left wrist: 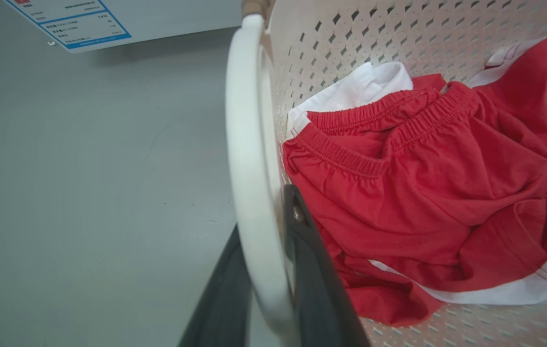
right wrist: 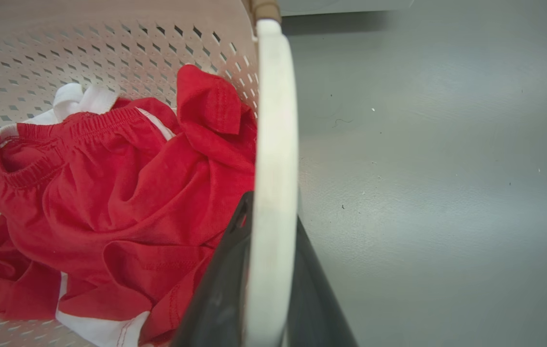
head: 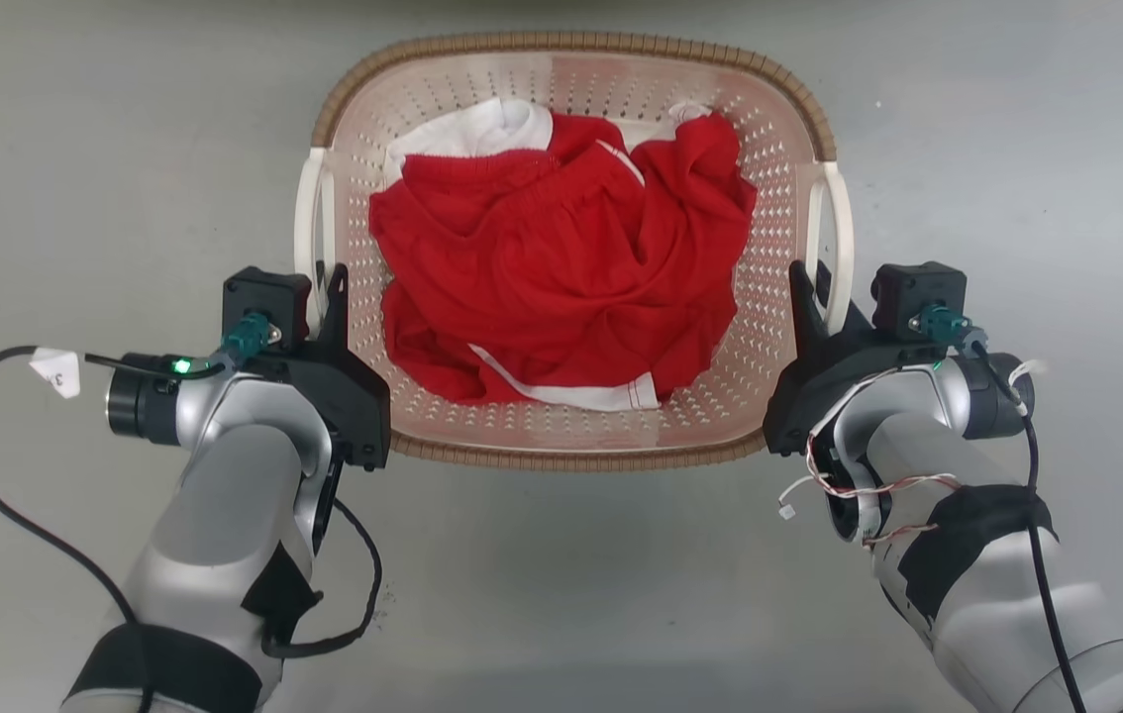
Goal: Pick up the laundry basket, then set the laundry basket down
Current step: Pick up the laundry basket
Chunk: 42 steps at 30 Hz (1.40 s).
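Laundry basket [head: 779,178], holding red clothes [head: 561,267], lies at 12 o'clock over grey floor [head: 76,149]; left gripper [head: 329,282] at 9 and right gripper [head: 809,282] at 3 o'clock each pinch a white handle [head: 307,218] off-centre, so uneven lifting risks tilt or slippage.

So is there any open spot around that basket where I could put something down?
Yes: the grey floor is bare left of the laundry basket, right of it, and between the two arms. It's crowded inside, where red clothes fill the middle, and at the white handles, straddled by the left end effector and right end effector.
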Tool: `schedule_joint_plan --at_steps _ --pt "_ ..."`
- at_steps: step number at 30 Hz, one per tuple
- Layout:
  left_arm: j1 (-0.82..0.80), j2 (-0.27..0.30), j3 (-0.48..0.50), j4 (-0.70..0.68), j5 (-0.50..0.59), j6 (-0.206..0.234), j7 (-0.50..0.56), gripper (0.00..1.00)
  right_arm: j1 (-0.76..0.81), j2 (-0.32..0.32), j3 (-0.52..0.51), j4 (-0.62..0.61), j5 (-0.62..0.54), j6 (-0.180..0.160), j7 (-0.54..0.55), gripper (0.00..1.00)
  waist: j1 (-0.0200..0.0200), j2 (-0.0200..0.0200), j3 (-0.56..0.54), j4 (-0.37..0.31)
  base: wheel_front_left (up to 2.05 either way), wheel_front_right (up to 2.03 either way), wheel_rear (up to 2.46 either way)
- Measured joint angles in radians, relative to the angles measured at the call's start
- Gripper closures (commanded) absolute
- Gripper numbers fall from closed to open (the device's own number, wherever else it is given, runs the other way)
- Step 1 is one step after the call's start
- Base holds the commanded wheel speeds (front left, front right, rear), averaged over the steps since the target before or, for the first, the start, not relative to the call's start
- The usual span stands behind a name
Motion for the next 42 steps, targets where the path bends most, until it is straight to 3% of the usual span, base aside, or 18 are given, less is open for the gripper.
schedule_joint_plan --at_steps 19,42 --pt "0.155 0.002 -0.139 -0.016 -0.142 0.044 0.019 1.0 0.125 0.0 0.087 0.032 0.086 0.0 0.006 1.0 -0.0001 -0.0001 -0.224 -0.003 0.0 0.0 0.0" --pt "0.358 0.001 -0.224 0.041 -0.21 0.053 0.062 1.0 0.359 0.006 0.203 0.016 0.204 0.0 0.055 1.0 -0.0001 -0.0001 -0.507 -0.01 0.0 0.0 0.0"
